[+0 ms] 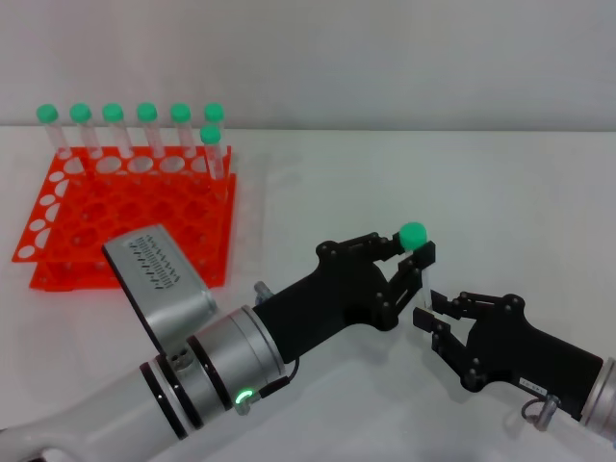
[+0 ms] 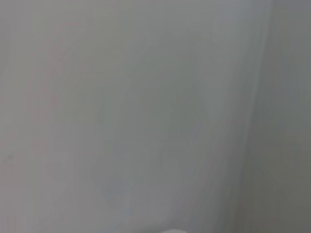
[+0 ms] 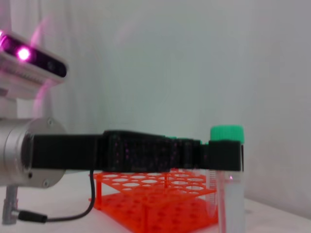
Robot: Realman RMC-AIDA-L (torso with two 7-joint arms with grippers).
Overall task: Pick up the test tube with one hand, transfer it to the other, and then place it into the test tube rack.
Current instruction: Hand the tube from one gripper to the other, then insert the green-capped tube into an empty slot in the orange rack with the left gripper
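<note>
The left end effector [image 1: 416,258] is clamped just under the green cap of the test tube [image 1: 420,252], holding it upright above the white surface [image 1: 404,183]. Beside it, the right end effector [image 1: 441,318] sits at the tube's lower end, fingers closed on it. A clean handover probably needs the right fingers well clear before the left arm swings toward the test tube rack [image 1: 58,245], well apart at the left
</note>
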